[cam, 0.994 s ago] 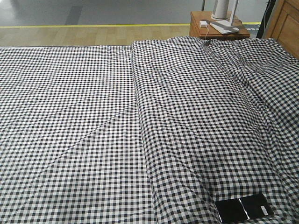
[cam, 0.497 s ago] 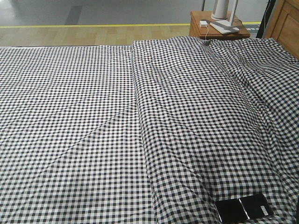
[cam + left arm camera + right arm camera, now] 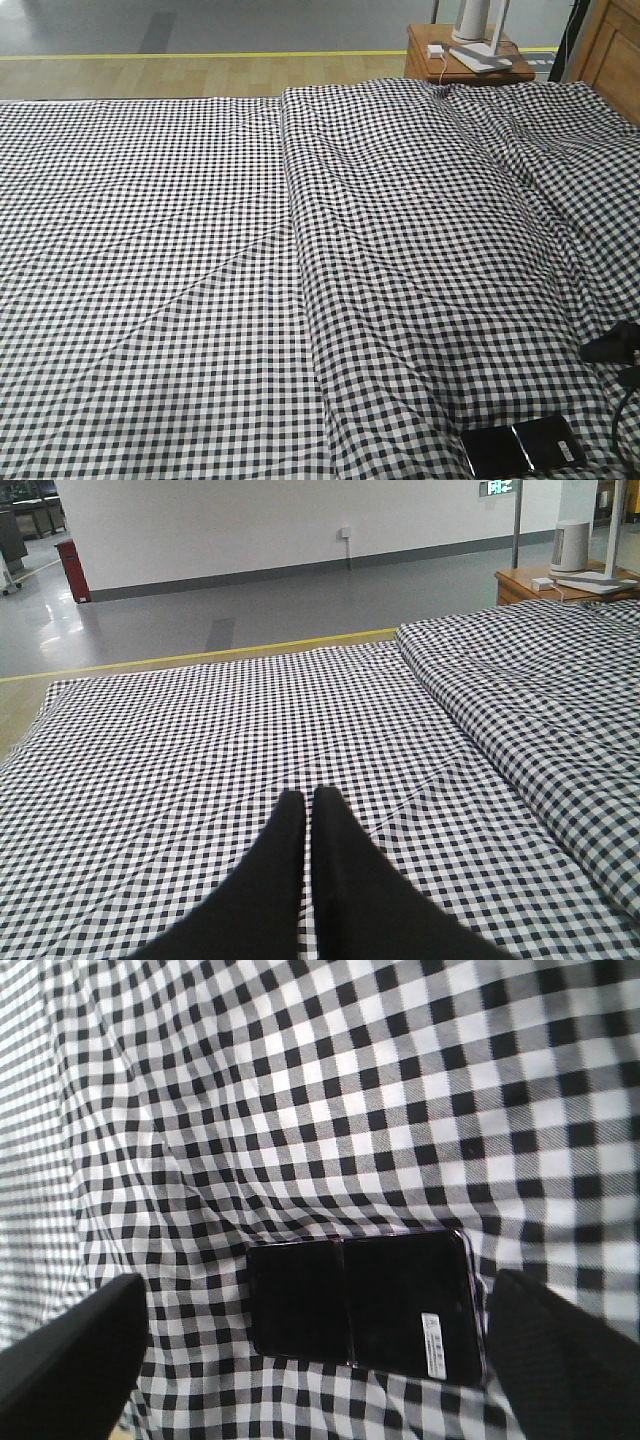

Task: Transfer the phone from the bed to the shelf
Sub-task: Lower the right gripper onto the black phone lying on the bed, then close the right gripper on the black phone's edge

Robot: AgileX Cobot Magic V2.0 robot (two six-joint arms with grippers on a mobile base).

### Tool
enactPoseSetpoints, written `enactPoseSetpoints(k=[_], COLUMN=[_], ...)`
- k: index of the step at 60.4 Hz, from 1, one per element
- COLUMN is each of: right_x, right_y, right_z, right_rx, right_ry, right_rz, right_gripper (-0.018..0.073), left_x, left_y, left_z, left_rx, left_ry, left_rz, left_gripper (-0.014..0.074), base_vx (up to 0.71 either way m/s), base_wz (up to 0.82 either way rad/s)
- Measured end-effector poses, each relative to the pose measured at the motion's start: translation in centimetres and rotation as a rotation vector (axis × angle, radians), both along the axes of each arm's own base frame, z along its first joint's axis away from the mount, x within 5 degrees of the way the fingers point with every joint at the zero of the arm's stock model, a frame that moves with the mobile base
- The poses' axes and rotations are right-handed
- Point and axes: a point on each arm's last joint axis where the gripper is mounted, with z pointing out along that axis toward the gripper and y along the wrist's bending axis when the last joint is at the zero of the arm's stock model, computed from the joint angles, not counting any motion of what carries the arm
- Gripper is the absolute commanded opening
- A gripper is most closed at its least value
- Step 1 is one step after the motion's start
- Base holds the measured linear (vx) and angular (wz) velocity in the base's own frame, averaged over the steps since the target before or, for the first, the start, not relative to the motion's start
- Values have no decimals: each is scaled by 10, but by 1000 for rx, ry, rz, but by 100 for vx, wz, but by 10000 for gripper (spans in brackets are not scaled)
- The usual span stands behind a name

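The bed (image 3: 200, 250), covered in black-and-white check, filled almost the whole front view, with a long fold running from 12 to 6 o'clock. Behind it, at 1 o'clock, stood a small reddish nightstand (image 3: 470, 62). The left gripper (image 3: 307, 798) hovered over the flat part of the bed, with its fingers pressed together and holding nothing. The right gripper (image 3: 315, 1285) hung behind the phone and to its right, tilted towards it. Its fingers (image 3: 60, 1370) were spread wide, at 8 and 4 o'clock of the wrist view, and touched nothing. The phone (image 3: 522, 447) lay flat on the bed at 5 o'clock of the front view, close to the near edge.

The step in hand seemed to be the reach for the grasp. To do it well, the right gripper should probably come over the phone, then descend straight with it kept centred. The slab was thin and the mattress soft, so the fingers should press slightly into the fabric beside the edges, without catching the cloth.
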Motion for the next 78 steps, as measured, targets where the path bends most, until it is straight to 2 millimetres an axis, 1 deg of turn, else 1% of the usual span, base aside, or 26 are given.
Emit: enactPoseSetpoints(k=[8, 17, 29, 42, 61, 78], right_x=[7, 8, -2, -11, -18, -24], right_y=[-5, -3, 3, 8, 11, 20], right_z=[-15, -35, -64, -87, -110, -131], right_rx=[48, 119, 171, 178, 144, 204], right_ry=[15, 43, 111, 157, 165, 184], right_rz=[52, 87, 121, 138, 151, 114], right_gripper=[627, 622, 614, 606, 594, 595], left_x=[0, 0, 0, 0, 0, 0], left_y=[0, 0, 0, 0, 0, 0], left_z=[0, 0, 0, 0, 0, 0], left_rx=[0, 0, 0, 0, 0, 0], left_ry=[0, 0, 0, 0, 0, 0], left_rz=[0, 0, 0, 0, 0, 0], left_gripper=[1, 1, 1, 1, 1, 1], base_vx=[0, 0, 0, 0, 0, 0], base_wz=[0, 0, 0, 0, 0, 0])
